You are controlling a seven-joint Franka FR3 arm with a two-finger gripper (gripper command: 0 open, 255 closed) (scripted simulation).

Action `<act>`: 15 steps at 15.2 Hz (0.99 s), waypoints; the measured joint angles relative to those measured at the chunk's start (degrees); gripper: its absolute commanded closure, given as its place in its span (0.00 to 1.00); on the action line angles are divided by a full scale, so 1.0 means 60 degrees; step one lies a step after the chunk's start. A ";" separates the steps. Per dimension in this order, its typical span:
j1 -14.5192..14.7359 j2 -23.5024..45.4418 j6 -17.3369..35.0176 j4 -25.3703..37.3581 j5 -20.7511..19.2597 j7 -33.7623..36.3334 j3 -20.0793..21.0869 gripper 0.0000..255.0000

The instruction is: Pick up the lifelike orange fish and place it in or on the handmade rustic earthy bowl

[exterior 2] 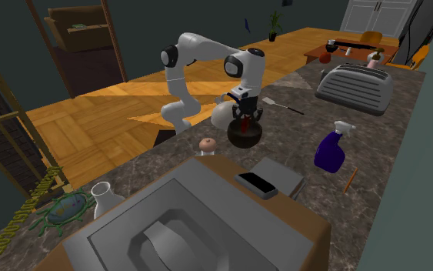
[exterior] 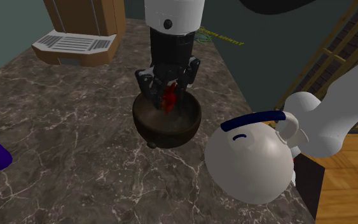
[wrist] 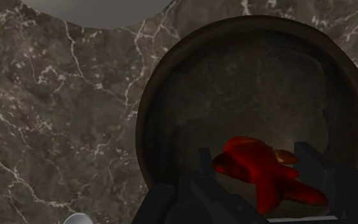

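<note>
The red-orange fish point(wrist: 260, 173) sits between the two black fingers of the gripper point(wrist: 255, 154), which are closed against its sides and clasp it. Fish and fingertips hang inside the rim of the dark brown bowl point(exterior: 166, 130). The bowl stands on a dark marbled countertop point(exterior: 75, 140), just beside a large white rounded figure point(exterior: 250, 159).
</note>
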 measured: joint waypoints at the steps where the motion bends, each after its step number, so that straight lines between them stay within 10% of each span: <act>1: 0.0001 -0.0006 0.0039 -0.0045 0.0003 0.0000 0.0001 1.00; 6: 0.0004 0.0008 0.0082 -0.0071 0.0000 0.0011 0.0010 1.00; 7: 0.0004 0.0008 0.0083 -0.0072 0.0000 0.0011 0.0010 0.00; 15: -0.0012 0.0128 -0.0306 0.0436 -0.0043 0.0036 0.0016 0.00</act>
